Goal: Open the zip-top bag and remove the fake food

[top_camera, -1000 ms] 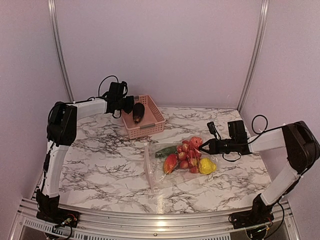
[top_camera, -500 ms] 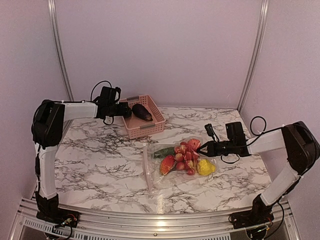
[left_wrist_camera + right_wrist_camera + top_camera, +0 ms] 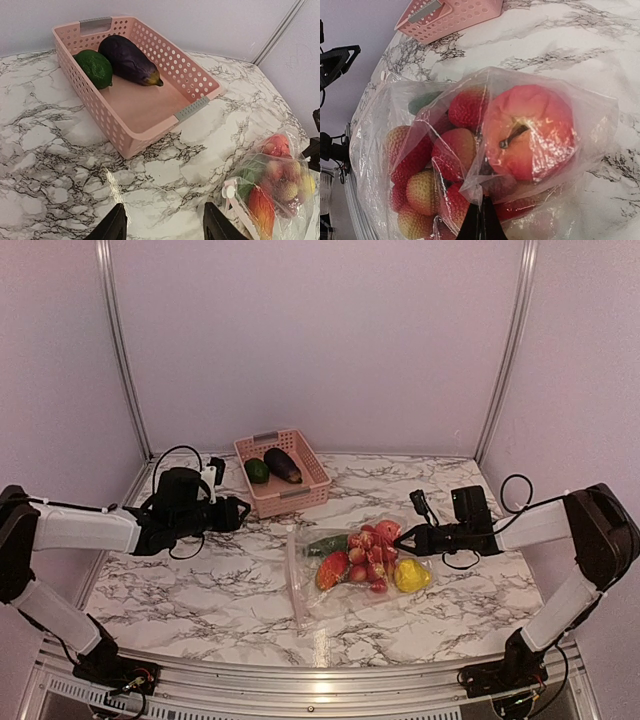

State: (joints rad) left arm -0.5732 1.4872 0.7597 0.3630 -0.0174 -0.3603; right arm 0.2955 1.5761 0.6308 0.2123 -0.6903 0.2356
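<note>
In basket (image 3: 116,131): eggplant (image 3: 129,59), green fruit (image 3: 95,68) side by side; zip-top bag (image 3: 312,592) right-front of basket, on table (image 3: 200,585).

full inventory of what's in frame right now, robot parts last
pink slotted plastic basket: 1, pink, far side of table
dark purple plastic eggplant: 1, purple, in basket
dark green oval fruit: 1, green, in basket beside eggplant
clear crinkly zip-top bag: 1, transparent, lying on table, centre-right
pinkish-red round fruit: 1, in bag
small red berries: several, red, in bag
yellow lumpy fruit: 1, yellow, in bag
orange-red oval fruit: 1, in bag
green piece: 1, in bag, shape unclear
white marble table: 1
left gripper: jaws open, empty, above table
right gripper: jaws shut on bag
</note>
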